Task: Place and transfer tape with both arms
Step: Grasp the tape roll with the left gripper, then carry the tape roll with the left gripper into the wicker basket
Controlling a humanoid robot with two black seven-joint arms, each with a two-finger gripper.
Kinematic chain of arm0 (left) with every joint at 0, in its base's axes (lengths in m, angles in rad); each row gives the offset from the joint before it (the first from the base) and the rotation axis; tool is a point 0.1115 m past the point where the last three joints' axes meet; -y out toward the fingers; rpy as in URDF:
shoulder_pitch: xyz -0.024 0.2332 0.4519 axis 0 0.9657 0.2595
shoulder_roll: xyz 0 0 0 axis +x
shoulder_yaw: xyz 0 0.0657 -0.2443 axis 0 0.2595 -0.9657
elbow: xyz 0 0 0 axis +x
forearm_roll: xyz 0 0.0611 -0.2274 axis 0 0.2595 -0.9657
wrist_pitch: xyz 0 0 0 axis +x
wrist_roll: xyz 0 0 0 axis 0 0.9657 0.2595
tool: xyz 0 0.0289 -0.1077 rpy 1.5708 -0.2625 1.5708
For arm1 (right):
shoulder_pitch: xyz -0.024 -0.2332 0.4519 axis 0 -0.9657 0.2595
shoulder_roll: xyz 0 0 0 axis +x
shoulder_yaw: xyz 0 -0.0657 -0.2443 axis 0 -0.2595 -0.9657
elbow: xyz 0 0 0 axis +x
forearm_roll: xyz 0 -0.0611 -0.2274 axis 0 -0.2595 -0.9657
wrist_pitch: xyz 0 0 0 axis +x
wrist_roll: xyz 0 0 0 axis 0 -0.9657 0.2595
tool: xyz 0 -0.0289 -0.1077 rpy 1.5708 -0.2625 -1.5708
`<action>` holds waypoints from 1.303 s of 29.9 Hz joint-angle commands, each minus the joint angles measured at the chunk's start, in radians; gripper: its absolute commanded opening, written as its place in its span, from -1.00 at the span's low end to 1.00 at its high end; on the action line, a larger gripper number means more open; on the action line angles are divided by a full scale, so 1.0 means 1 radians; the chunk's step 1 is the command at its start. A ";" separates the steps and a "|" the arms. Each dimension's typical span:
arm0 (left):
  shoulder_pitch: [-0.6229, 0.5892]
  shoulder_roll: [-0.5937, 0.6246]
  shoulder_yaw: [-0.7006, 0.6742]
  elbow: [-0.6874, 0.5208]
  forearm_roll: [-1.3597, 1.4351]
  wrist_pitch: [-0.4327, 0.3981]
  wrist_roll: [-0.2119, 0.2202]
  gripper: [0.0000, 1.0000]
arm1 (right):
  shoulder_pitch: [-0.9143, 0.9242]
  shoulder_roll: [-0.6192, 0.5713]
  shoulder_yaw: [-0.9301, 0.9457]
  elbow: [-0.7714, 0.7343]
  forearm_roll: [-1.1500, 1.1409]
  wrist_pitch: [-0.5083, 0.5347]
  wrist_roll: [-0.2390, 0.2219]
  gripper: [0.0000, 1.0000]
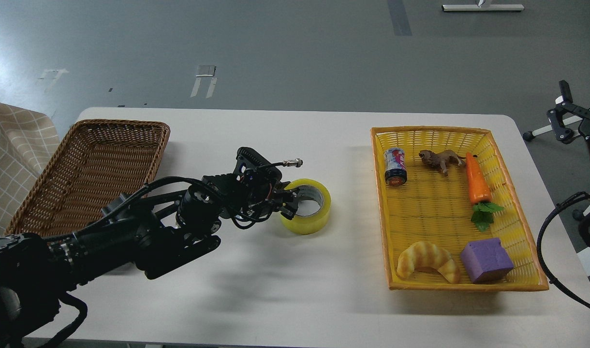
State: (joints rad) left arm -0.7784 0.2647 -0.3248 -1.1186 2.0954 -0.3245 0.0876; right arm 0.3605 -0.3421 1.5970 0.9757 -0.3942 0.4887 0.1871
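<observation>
Left tool point(289, 202) at tape point(308, 205), mid-table.

The yellow tape lay flat on the white table point(295, 290), between the brown wicker basket point(89, 171) and the yellow tray point(517, 285). Left tool fingers straddled the roll's near wall, one inside the core, one outside; whether they pinched it could not be told. Right tool point(566, 118) hung off the table's right edge, fingers spread, holding nothing. Tray held can point(395, 167), lion figure point(440, 159), carrot point(478, 186), croissant point(428, 261), purple cube point(486, 260).
</observation>
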 commanded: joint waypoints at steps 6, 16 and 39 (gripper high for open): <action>-0.105 0.096 -0.016 -0.095 -0.015 0.008 -0.014 -1.00 | 0.000 0.000 0.000 0.000 0.000 0.000 0.000 1.00; -0.206 0.271 -0.016 -0.093 -0.117 0.047 -0.092 -1.00 | 0.002 0.011 0.000 0.001 0.000 0.000 0.000 1.00; -0.119 0.676 0.001 -0.052 -0.120 0.139 -0.262 -1.00 | 0.003 0.038 -0.002 0.000 0.000 0.000 0.000 1.00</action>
State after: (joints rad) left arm -0.9189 0.9129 -0.3239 -1.1848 1.9777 -0.1903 -0.1629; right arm 0.3637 -0.3051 1.5952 0.9757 -0.3943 0.4887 0.1871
